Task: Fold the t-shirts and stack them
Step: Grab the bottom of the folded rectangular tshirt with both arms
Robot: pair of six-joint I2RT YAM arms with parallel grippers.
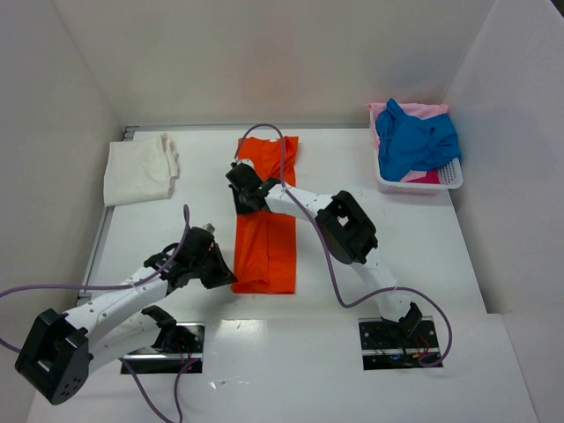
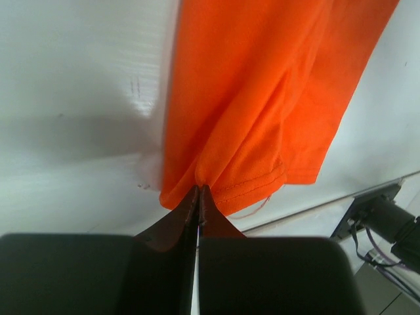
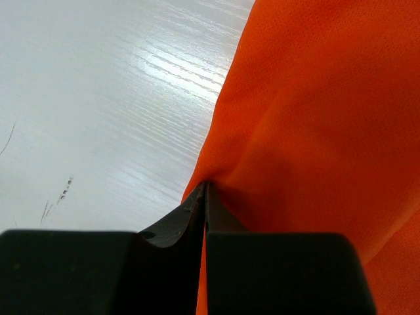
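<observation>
White desk [image 1: 423, 256], walled by white panels, is carrying several items of cloth.

Item one: orange t-shirt [image 1: 267, 238], folded into a long narrow strip, is lying lengthwise at the desk's middle, running from the far edge toward the arms. Left jaws are pinching shut on its near left corner; in the left wrist view the stitched hem [image 2: 252, 187] is bunching at the closed tips. Right jaws are clamping shut on the strip's left edge around mid-length, with cloth lifting into the tips.

Item two: cream-white t-shirt [image 1: 139, 169], folded, is resting at the desk's far left, well apart from the orange one.

Items three and four: blue t-shirt [image 1: 414, 141] and pink t-shirt [image 1: 423, 110] are sitting crumpled in a white basket [image 1: 449, 179] at the far right corner, blue on top.
</observation>
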